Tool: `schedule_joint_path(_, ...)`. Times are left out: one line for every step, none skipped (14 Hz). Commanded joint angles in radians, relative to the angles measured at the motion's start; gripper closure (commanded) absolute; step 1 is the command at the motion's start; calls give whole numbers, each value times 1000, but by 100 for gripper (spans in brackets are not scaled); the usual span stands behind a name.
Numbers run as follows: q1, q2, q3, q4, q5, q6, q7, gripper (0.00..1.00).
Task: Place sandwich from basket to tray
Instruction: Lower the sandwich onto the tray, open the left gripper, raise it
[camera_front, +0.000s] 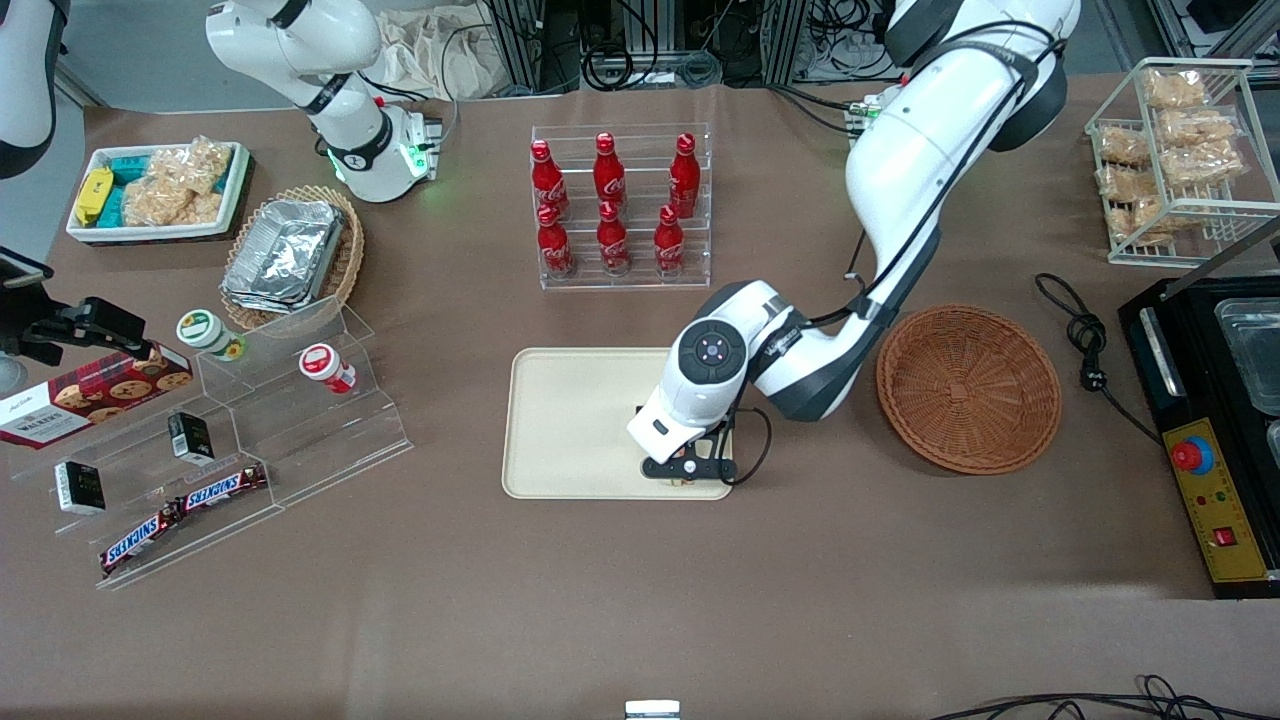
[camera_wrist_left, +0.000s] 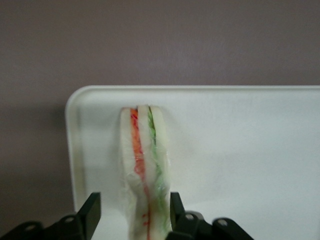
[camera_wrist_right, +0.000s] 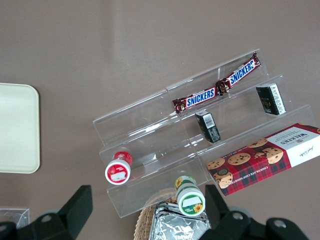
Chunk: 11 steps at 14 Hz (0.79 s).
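The sandwich stands on its edge on the cream tray, close to one rounded corner, its orange-red and green layers showing. My left gripper is open and straddles the sandwich: one finger stands clear of it, the other is right at its side. In the front view the gripper hangs low over the tray, at the corner nearest the camera on the working arm's side, and the arm hides the sandwich. The reddish-brown basket sits empty beside the tray, toward the working arm's end.
A clear rack of red soda bottles stands farther from the camera than the tray. Acrylic steps with snacks and a pale wicker basket of foil containers lie toward the parked arm's end. A black appliance and wire rack flank the basket.
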Motion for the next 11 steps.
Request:
schedule_joint_path(-3, -162, 6, -31, 4, -161, -11, 0)
schedule_joint_path(12, -212, 6, -45, 1, -224, -4, 0)
schedule_joint_path(46, -264, 4, -73, -13, -264, 1, 0)
schedule_joint_path(87, -326, 1, -121, -25, -276, 22, 0)
schedule_joint_path(117, -407, 1, -198, -34, -272, 62, 0)
schedule_joint_path(143, -490, 1, -285, -45, -266, 87, 0)
schedule_joint_path(187, -572, 1, -362, -74, -266, 98, 0)
schedule_joint_path(222, -639, 1, -427, -118, -263, 123, 0)
schedule_joint_path(249, -697, 3, -470, -155, -263, 171, 0)
schedule_joint_path(287, -745, 4, -493, -180, -270, 206, 0)
schedule_joint_path(334, -772, 4, -498, -212, -286, 226, 0)
